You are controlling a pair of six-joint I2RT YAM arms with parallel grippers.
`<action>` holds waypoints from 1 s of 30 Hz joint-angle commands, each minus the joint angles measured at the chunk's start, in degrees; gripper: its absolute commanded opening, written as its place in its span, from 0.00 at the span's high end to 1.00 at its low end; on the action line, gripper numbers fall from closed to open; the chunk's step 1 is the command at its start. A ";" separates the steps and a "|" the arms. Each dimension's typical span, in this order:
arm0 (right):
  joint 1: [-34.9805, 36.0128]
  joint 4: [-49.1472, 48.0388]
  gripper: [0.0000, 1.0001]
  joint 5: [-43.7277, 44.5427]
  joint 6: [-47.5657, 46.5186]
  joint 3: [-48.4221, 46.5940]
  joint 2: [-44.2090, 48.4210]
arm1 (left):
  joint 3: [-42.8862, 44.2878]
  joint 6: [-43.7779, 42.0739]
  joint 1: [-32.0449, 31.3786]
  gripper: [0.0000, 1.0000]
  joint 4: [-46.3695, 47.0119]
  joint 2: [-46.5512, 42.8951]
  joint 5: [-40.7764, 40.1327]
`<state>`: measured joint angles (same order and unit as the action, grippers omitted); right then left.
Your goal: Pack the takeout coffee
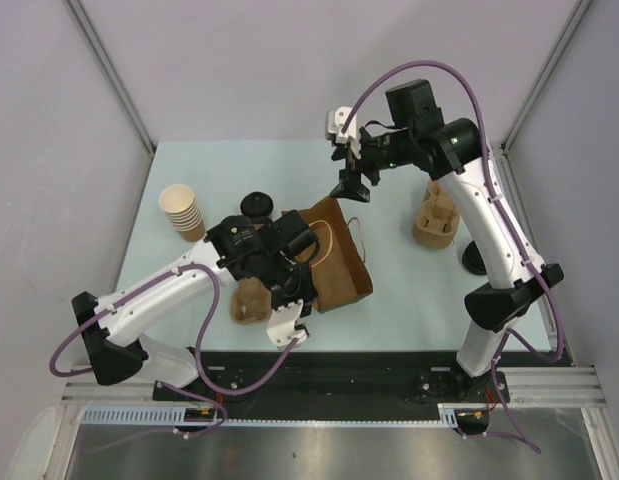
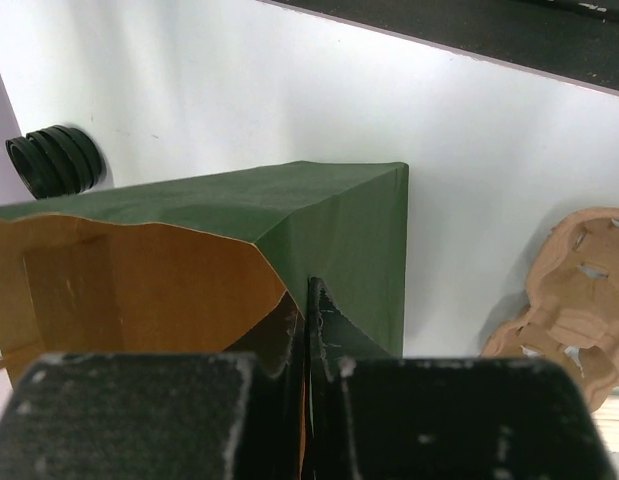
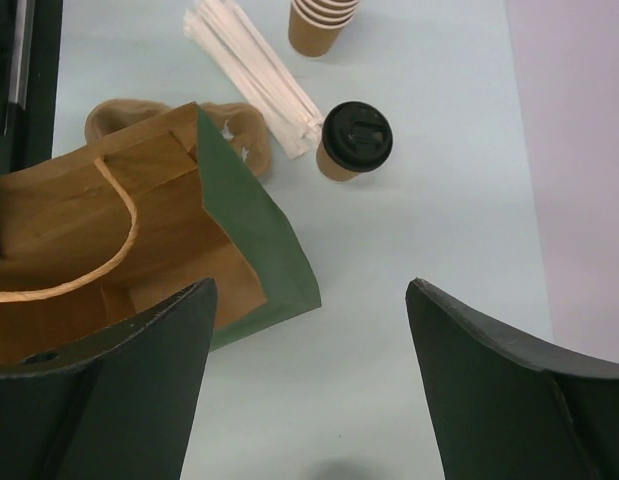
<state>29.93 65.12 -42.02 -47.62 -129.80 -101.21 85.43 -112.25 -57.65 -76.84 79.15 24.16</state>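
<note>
The takeout coffee (image 3: pixel 354 140), a small tan cup with a black lid, stands on the table left of the bag; it also shows in the top view (image 1: pixel 257 205). The green paper bag (image 3: pixel 257 225) with a brown inside lies tilted with its mouth open, seen in the top view (image 1: pixel 339 255) as well. My left gripper (image 2: pixel 311 292) is shut on the bag's rim (image 2: pixel 319 215), at the bag's near-left side (image 1: pixel 297 278). My right gripper (image 3: pixel 309 290) is open and empty, hovering above the table beyond the bag's far end (image 1: pixel 351 185).
A stack of lidless cups (image 1: pixel 182 212) stands at the left. White wrapped straws (image 3: pixel 254 70) lie between the cups and the bag. One pulp carrier (image 1: pixel 251 300) lies by the left arm, and stacked carriers (image 1: pixel 436 220) stand right. Black lids (image 2: pixel 54 160) sit beyond the bag.
</note>
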 commanded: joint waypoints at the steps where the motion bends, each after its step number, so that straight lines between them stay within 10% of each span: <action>1: 1.97 3.34 0.18 2.47 -6.61 -0.37 -0.92 | 0.35 -31.98 -0.45 0.96 -7.01 0.12 0.97; 15: 6.54 7.12 0.44 9.58 -15.58 0.69 -4.17 | -0.52 -32.69 -0.45 0.94 -5.43 0.04 0.09; 17: 6.45 7.12 0.64 10.38 -15.67 0.51 -4.44 | -1.14 -31.20 -0.36 0.91 -4.12 -0.58 0.09; 19: 6.19 6.95 0.98 11.43 -14.53 0.25 -4.61 | -2.72 -28.57 -0.45 0.81 0.00 -2.06 0.36; 30: -8.21 3.79 1.00 3.00 3.21 -2.04 -2.77 | -10.98 27.02 -0.62 0.01 30.11 -20.52 3.16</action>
<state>26.02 71.20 -34.70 -53.28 -129.69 -105.56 74.65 -106.67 -57.74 -61.69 66.41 22.94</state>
